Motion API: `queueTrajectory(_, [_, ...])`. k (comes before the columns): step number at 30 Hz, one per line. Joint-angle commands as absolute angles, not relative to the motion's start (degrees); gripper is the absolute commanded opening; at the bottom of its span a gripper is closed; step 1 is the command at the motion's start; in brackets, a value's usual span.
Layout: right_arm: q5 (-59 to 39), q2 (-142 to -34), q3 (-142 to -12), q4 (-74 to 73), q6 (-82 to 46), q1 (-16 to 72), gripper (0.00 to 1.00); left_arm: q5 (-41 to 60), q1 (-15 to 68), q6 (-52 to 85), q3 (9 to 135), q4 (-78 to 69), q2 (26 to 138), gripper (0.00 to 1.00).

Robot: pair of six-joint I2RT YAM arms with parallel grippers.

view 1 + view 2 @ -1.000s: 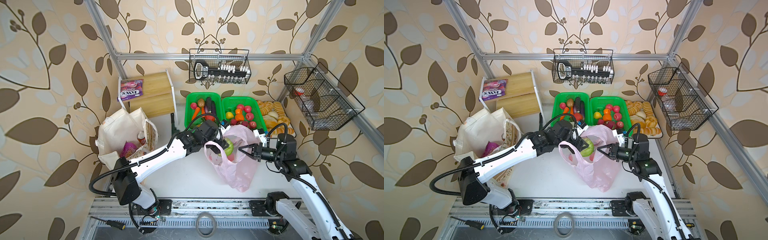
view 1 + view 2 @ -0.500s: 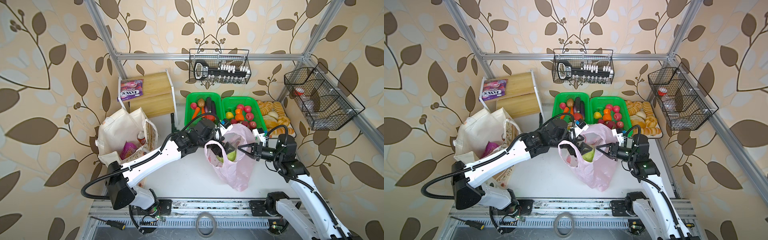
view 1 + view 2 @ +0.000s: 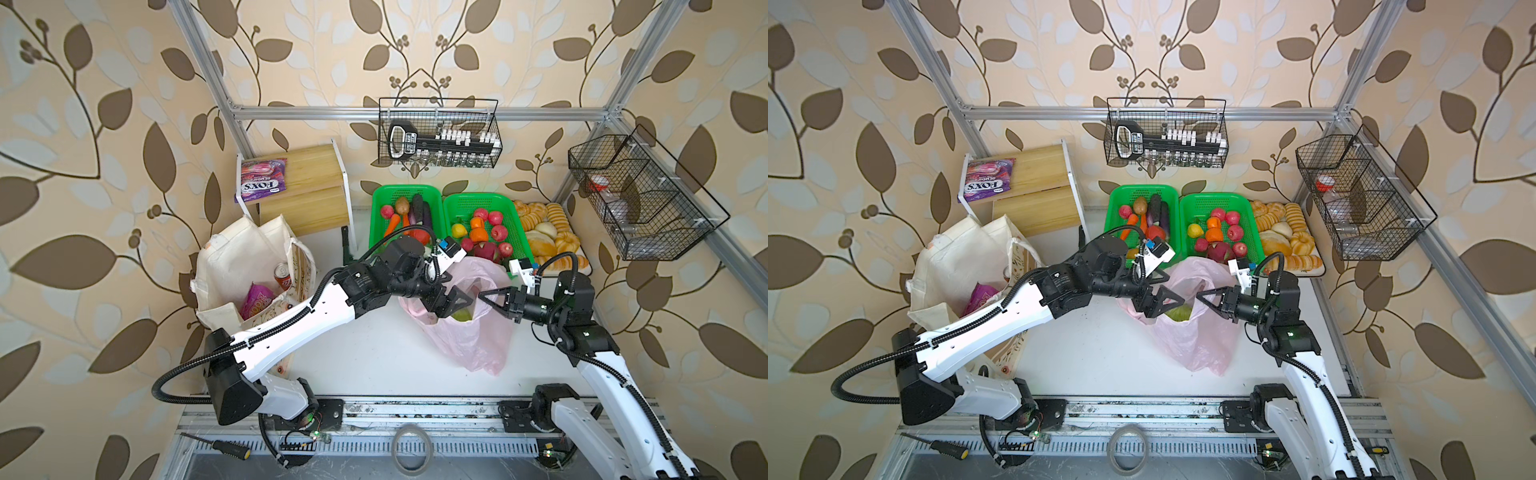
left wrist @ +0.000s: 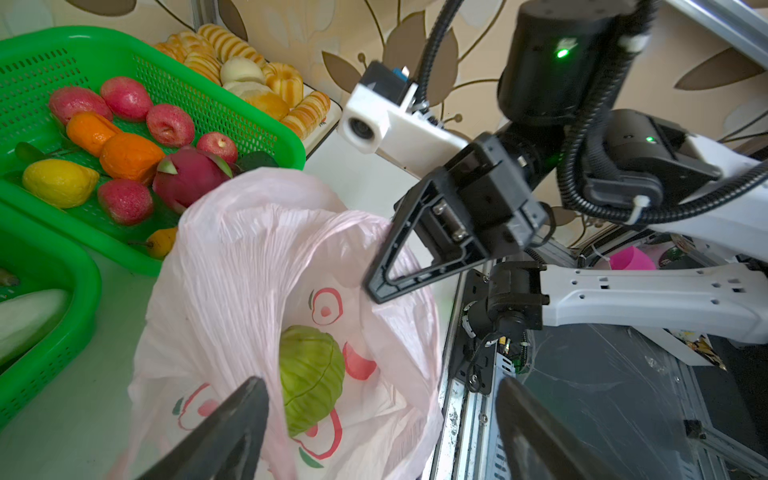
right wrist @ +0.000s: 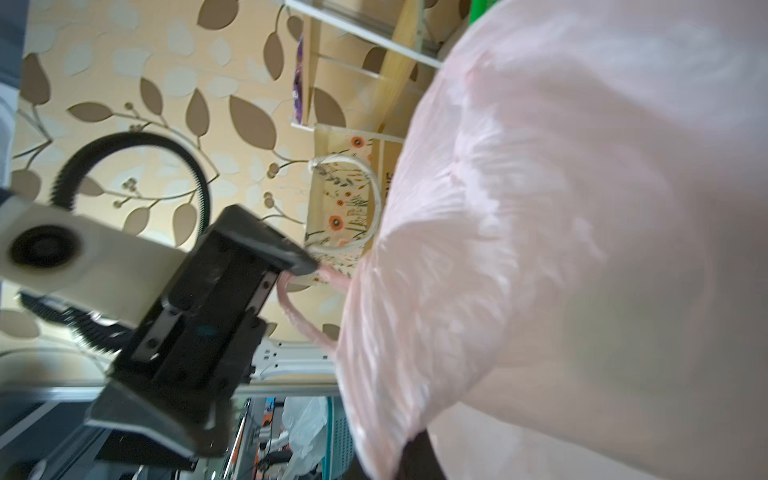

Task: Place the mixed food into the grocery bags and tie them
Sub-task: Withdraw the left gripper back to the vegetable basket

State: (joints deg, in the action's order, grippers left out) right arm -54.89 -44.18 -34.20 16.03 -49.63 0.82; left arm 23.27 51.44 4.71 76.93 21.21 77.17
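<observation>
With left jaws wide open over pink bag point(image 3: 469, 345), centre frame, green cabbage point(image 4: 309, 378) inside; right jaws shut, apparently pinching its rim. Risk of snagging thin plastic, collapsing the mouth.

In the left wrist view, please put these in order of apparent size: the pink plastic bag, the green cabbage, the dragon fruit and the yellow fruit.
1. pink plastic bag
2. green cabbage, which lies down inside the bag
3. dragon fruit and yellow fruit: they look about alike, so they are not ranked
</observation>
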Motion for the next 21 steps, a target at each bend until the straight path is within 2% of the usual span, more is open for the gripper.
queueTrajectory(1, [-41.33,-45.96,-35.18,32.34,-38.96,0.26,0.00,18.46,51.86,4.92,77.59,17.97,71.16,0.88])
queueTrajectory(3, [-36.98,-46.66,-35.66,35.59,-36.94,0.26,0.00,13.06,51.86,5.32,76.39,17.48,69.11,0.88])
queueTrajectory(8, [-34.47,-45.12,-35.93,35.06,-37.71,0.09,0.00,-0.11,49.49,6.72,77.28,21.59,68.81,0.91])
queueTrajectory(15, [-36.33,-43.52,-37.43,35.05,-39.17,-0.10,0.00,3.73,36.15,14.74,78.21,24.33,75.46,0.92])
queueTrajectory(21, [-36.94,-42.46,-37.57,34.65,-40.47,-0.11,0.00,2.06,31.71,13.83,84.50,25.40,89.40,0.92])
